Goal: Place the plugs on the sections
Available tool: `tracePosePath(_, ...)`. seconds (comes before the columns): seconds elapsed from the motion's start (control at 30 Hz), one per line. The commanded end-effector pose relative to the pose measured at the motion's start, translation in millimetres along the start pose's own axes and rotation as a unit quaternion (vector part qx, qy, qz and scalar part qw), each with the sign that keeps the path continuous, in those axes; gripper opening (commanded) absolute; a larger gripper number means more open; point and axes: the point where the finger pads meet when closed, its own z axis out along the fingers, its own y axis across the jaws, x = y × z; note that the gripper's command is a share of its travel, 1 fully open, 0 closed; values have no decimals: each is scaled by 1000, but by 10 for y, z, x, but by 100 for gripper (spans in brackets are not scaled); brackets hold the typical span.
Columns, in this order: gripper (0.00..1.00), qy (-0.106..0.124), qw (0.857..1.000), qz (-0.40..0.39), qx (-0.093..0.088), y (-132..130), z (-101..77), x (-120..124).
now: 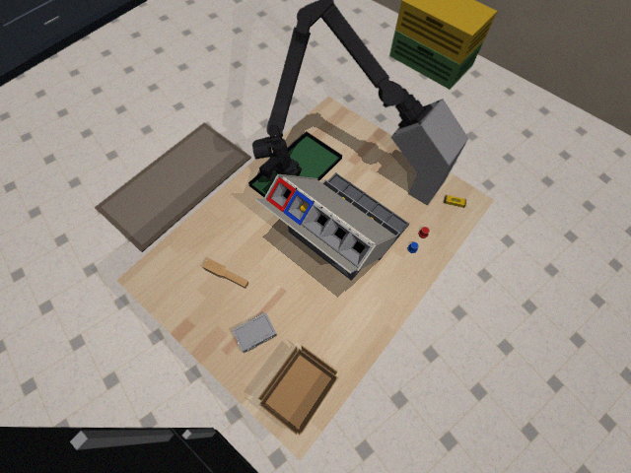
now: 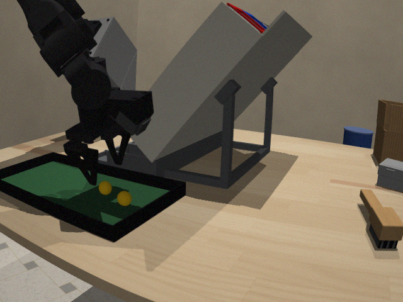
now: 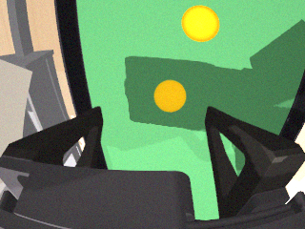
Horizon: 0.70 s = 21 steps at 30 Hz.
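Note:
My gripper (image 1: 275, 170) (image 2: 104, 170) (image 3: 153, 114) is open and empty, low inside the green marble tray (image 1: 313, 155) (image 2: 113, 232) (image 3: 71, 57). A yellow marble (image 2: 104, 187) (image 3: 170, 95) lies just ahead of the fingertips, and a second marble (image 2: 124, 198) (image 3: 200, 23) lies beyond it. A third marble (image 1: 304, 207) sits in the blue-banded funnel (image 1: 297, 220), next to the red-banded funnel (image 1: 272, 193). The sloped grey cover (image 2: 201, 71) hides the pipes. The row of sections (image 1: 367, 201) lies at its foot. The red plug (image 1: 423, 232) and the blue plug (image 1: 412, 247) (image 2: 357, 136) stand on the table past the row's end.
A wooden brush (image 1: 225, 272) (image 2: 380, 221), a small grey box (image 1: 253, 331) (image 2: 390, 175) and an open cardboard box (image 1: 298, 389) (image 2: 390, 129) lie on the table's near side. A yellow block (image 1: 455, 200) lies by the arm's grey base (image 1: 430, 147). A brown mat (image 1: 173, 183) lies on the floor.

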Motion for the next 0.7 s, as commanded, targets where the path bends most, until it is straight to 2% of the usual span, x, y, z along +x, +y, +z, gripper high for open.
tracePosePath(0.0,80,-7,1000,-1,5,-72,-76,-48)
tracePosePath(0.37,80,-3,1000,0,1,-77,-81,-47)
tracePosePath(0.67,80,-6,1000,-1,5,-101,-89,-67)
